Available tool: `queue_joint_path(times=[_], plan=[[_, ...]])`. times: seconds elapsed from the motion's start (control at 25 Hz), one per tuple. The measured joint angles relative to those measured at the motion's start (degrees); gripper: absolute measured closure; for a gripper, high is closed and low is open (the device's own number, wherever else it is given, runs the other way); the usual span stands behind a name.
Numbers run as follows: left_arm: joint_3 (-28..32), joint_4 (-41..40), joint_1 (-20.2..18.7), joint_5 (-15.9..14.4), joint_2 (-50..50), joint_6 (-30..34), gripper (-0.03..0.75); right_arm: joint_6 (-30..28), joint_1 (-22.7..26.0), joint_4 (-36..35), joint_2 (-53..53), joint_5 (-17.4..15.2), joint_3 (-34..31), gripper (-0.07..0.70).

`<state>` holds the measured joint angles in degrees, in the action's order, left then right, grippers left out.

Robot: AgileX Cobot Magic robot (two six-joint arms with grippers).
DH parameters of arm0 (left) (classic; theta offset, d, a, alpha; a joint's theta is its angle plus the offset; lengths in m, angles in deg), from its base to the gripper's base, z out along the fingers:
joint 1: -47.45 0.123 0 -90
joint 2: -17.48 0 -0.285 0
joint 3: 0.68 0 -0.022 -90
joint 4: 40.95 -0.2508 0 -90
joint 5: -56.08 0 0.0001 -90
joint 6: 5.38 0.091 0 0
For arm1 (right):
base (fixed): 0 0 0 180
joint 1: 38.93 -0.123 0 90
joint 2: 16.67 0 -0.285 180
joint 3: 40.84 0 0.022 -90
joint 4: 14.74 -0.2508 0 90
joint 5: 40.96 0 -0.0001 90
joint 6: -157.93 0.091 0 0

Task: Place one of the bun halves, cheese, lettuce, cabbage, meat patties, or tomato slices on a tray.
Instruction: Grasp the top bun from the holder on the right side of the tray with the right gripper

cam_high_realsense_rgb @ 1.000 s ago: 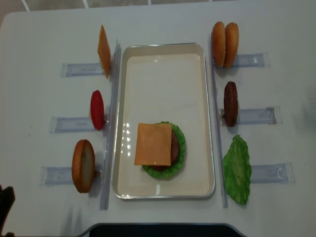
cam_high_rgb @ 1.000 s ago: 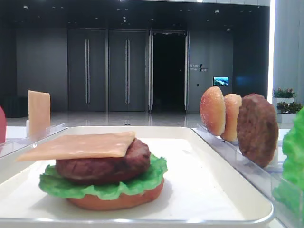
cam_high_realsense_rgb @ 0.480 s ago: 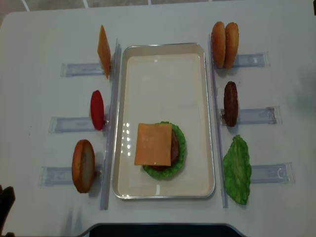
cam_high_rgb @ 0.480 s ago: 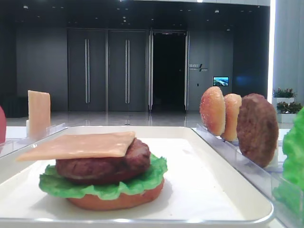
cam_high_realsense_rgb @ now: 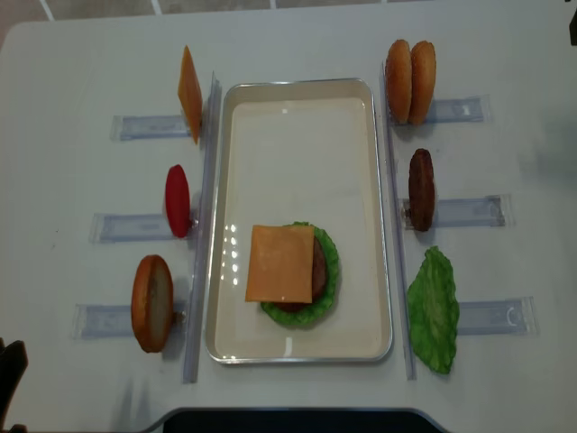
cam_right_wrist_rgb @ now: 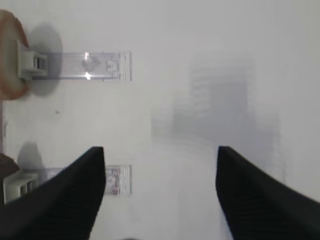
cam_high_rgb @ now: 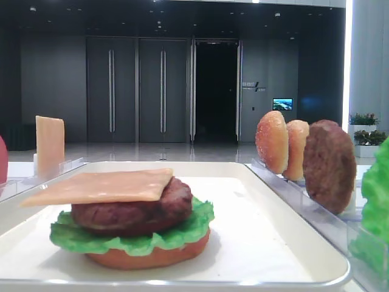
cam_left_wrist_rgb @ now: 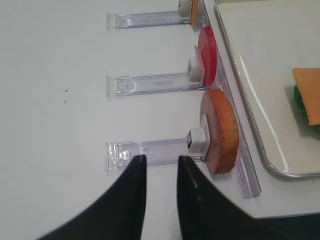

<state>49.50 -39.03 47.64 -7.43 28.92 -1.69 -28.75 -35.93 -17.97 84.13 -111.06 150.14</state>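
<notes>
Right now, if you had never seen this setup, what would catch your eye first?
The half-built burger on the near end of the cream tray: cheese on a patty over lettuce, no top bun yet. Then the spare parts standing on edge in clear racks: a tomato slice and a bun half left of the tray, two bun halves and a patty to its right.

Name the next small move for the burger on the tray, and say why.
Probably bring the right gripper over to the two bun halves standing in the rack right of the tray. The stack on the tray ends at cheese and lacks a top; the right gripper hangs open over bare table.
</notes>
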Motion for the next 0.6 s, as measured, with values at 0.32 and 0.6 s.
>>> queue_joint_path(times=[0.32,0.6], plan=[[0.00,0.00,0.00,0.00,0.00,0.00,0.556,0.00,0.00,0.00,7.50,0.04,10.04,0.153],[0.00,0.00,0.00,0.00,0.00,0.00,0.557,2.53,-0.22,0.05,12.09,0.05,15.23,0.171]])
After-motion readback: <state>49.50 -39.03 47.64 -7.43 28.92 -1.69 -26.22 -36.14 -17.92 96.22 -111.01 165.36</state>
